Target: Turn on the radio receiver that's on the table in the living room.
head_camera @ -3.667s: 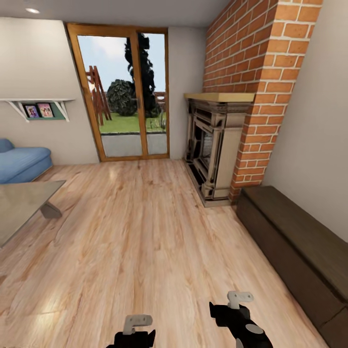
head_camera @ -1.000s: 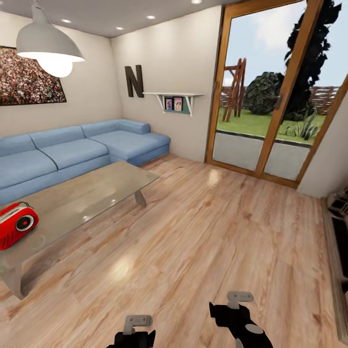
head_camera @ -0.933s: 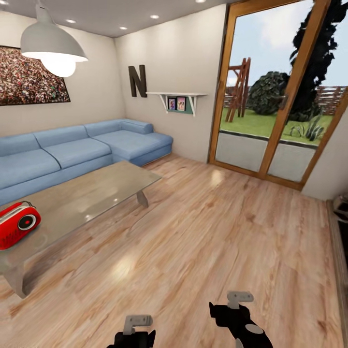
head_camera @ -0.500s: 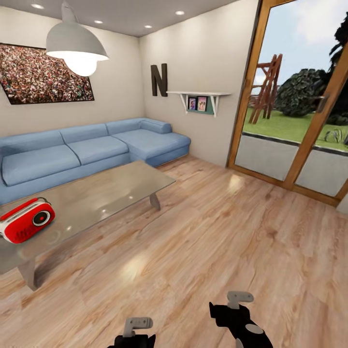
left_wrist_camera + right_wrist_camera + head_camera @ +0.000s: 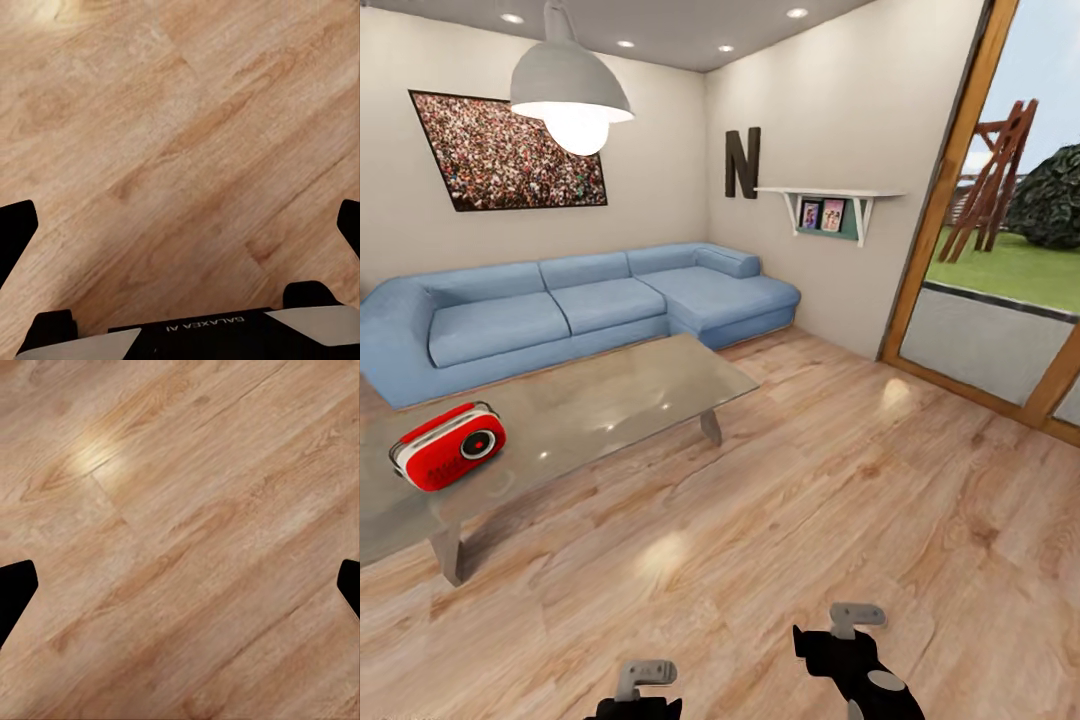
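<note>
So the robot's in the living room, with the radio receiver (image 5: 448, 460) sitting on the table (image 5: 620, 400), toward the end of the glossy top that's off to the robot's left, and both arms are well apart from it, hanging low over bare wood floor (image 5: 810, 480). Nothing has touched the radio as far as I can see, so I'd call the task barely started: the approach is underway, but closing in on the table, reaching out and hitting whatever switch it has is all still to do. The radio's face is angled toward the camera with the round dial to one side; there may be some dark lettering on the red front, but it's too small to read from here. The left gripper (image 5: 180, 225) has its fingers spread wide, dark tips at opposite edges of the left wrist view with only floorboards between them, and the right gripper (image 5: 180, 585) is the same deal, spread wide over empty floor. The only clearly readable text is "GALAXEA AI" printed on the left gripper's body in its wrist view, shown upside down. Also a big dark letter "N" (image 5: 742, 162) on the wall beside the little shelf (image 5: 830, 195), past the blue sofa (image 5: 590, 300), and a framed crowd picture (image 5: 508, 152) with no text I can make out.
</note>
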